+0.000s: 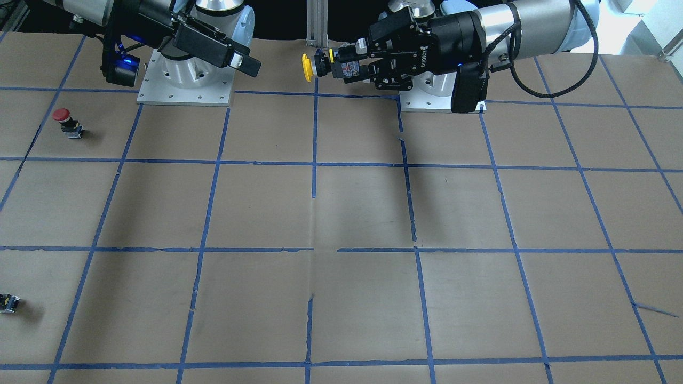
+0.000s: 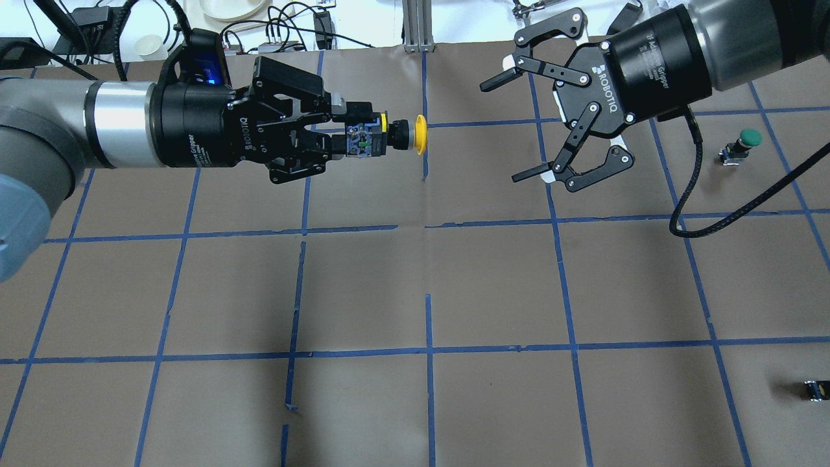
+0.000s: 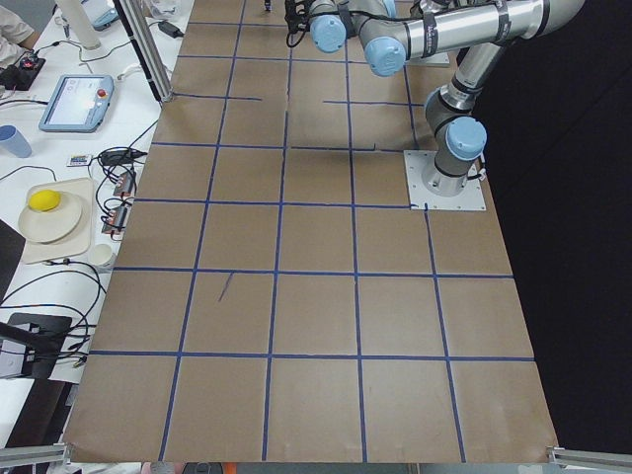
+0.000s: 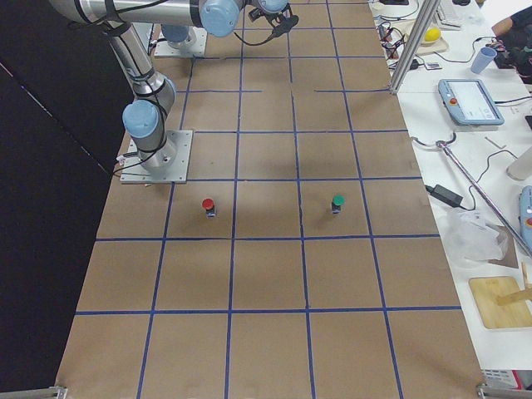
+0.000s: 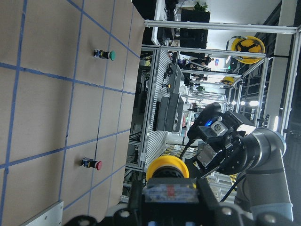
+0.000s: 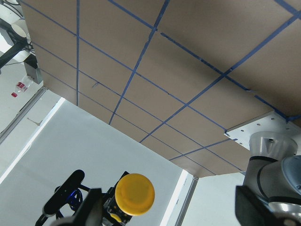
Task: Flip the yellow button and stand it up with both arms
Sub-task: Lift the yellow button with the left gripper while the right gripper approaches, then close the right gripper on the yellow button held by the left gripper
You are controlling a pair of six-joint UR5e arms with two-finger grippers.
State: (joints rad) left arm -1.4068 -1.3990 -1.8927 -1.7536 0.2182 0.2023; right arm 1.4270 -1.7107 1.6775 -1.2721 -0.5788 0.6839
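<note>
Brown paper ruled by blue tape covers the table (image 2: 493, 292), seen from overhead. At 9 o'clock the left arm (image 2: 65, 130) reaches in level; at 1 o'clock the right arm (image 2: 733, 39) angles in. The left gripper (image 2: 350, 130) is clenched on the boxy base of the yellow button (image 2: 392, 135), held sideways above the table near 12 o'clock, cap facing the right gripper (image 2: 512, 130), whose fingers are spread wide and grasp nothing, well apart from the cap. A green-capped button (image 2: 746, 141) stands at 2 o'clock, a red-capped button (image 1: 64, 120) near the right base. Fingers hide part of the yellow button's base. A small dark block (image 2: 815, 390) at 4 o'clock is too small to make out.
</note>
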